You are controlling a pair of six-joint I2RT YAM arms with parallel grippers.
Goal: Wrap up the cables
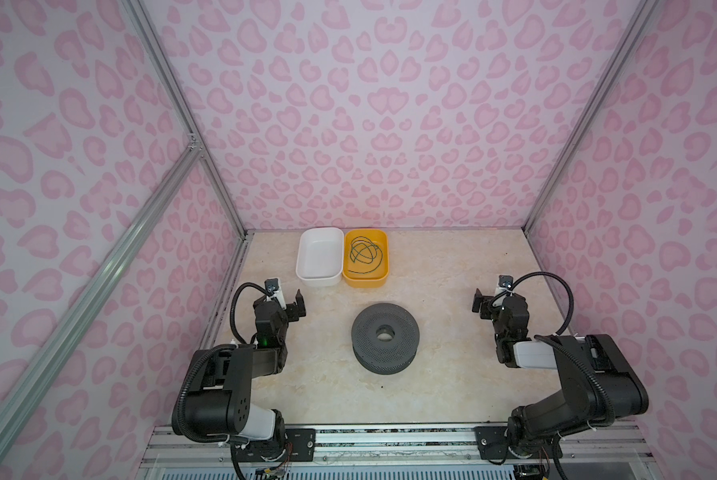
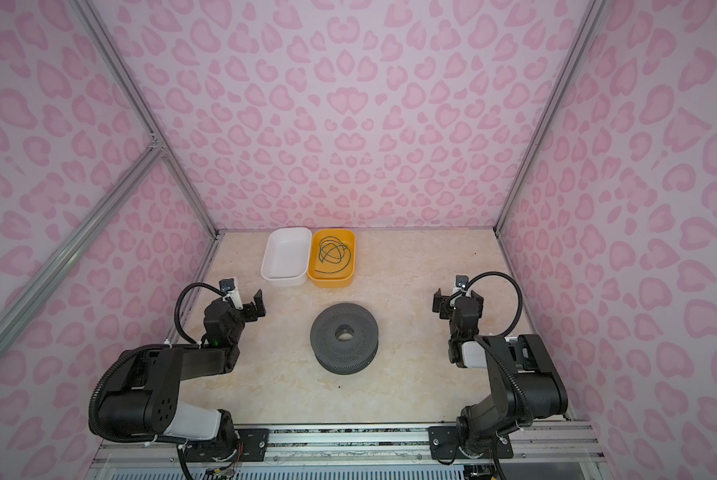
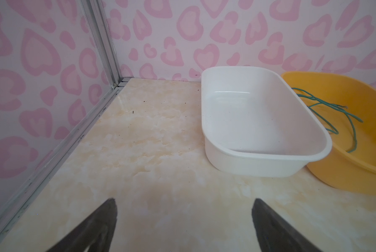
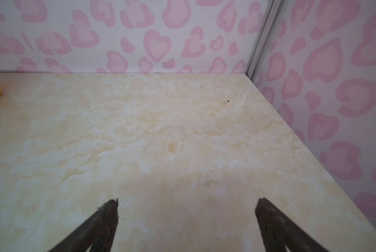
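Note:
A thin dark green cable [image 1: 363,252] [image 2: 334,253] lies in loose tangled loops inside the yellow tub [image 1: 367,282] [image 2: 332,281] at the back of the table. In the left wrist view the cable [image 3: 320,102] curls inside the yellow tub [image 3: 346,174]. My left gripper [image 1: 292,303] [image 2: 256,304] [image 3: 183,203] hovers open and empty at the left, short of the tubs. My right gripper [image 1: 486,301] [image 2: 456,302] [image 4: 188,203] is open and empty at the right, over bare tabletop. Neither touches the cable.
An empty white tub [image 1: 319,281] [image 3: 259,165] sits against the yellow tub's left side. A grey perforated spool [image 1: 365,332] [image 2: 327,332] lies flat at mid-table between the arms. Pink patterned walls with aluminium frame posts enclose three sides.

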